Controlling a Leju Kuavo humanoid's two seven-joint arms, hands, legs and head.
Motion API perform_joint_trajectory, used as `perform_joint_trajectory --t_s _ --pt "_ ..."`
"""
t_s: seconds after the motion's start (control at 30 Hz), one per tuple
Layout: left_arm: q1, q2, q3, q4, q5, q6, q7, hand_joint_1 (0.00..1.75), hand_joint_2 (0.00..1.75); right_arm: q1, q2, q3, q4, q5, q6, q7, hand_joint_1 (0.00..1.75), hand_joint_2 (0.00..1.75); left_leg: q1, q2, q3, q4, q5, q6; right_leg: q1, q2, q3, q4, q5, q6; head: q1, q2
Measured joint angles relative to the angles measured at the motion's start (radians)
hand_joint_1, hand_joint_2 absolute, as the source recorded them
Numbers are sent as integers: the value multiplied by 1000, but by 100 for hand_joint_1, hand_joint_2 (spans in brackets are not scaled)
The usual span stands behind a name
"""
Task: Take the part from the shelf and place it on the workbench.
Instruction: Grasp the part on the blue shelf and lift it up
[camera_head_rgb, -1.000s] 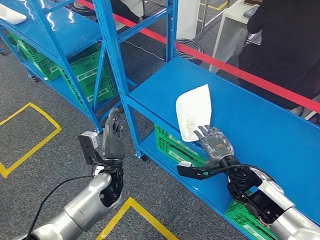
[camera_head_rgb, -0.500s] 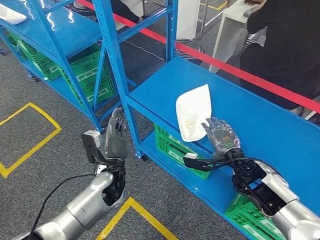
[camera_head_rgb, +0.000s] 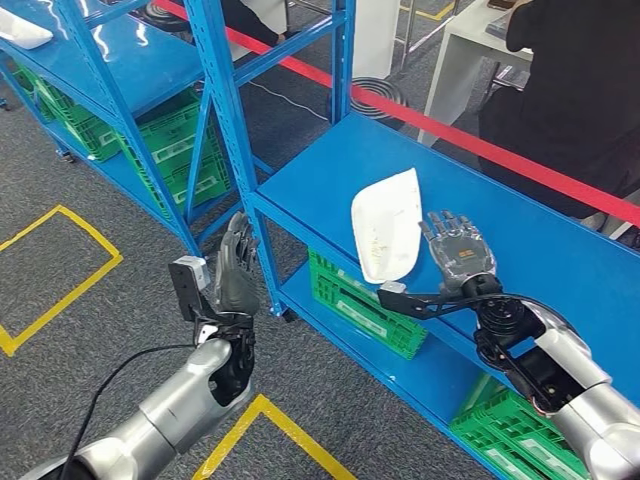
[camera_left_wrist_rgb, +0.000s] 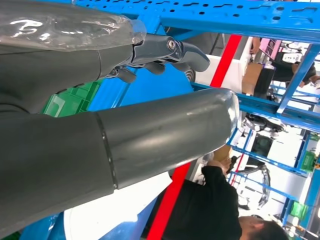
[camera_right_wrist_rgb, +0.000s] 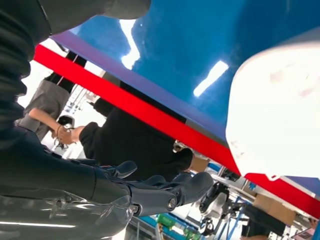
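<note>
Head view: white part (camera_head_rgb: 387, 226) on shelf (camera_head_rgb: 528, 250), just beside open right hand (camera_head_rgb: 458, 247).

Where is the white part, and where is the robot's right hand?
white part (camera_head_rgb: 388, 225), head view, middle of its white face, lying on the blue shelf (camera_head_rgb: 528, 240).
right hand (camera_head_rgb: 456, 247), head view, on its open palm beside the part.

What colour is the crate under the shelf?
Green crate, clearest in the head view.
</note>
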Motion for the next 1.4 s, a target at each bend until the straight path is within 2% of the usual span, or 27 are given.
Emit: perform_joint_trajectory --t_s 0.83,1.1,1.4 --pt "-20 -19 -3 22 28 21 -10 0 0 -11 24 -8 15 -5 -44 -56 0 175 0 0 0 0 0 0 0 0 0 0 0 0 0 0" --pt "-21 -22 -15 29 25 19 -10 0 0 -12 61 -17 47 -31 -113 -100 0 175 0 0 0 0 0 0 0 0 0 0 0 0 0 0" --pt "-21 -31 -19 35 9 8 -10 0 0 -12 95 -32 70 -74 -142 -152 0 175 0 0 0 0 0 0 0 0 0 0 0 0 0 0"
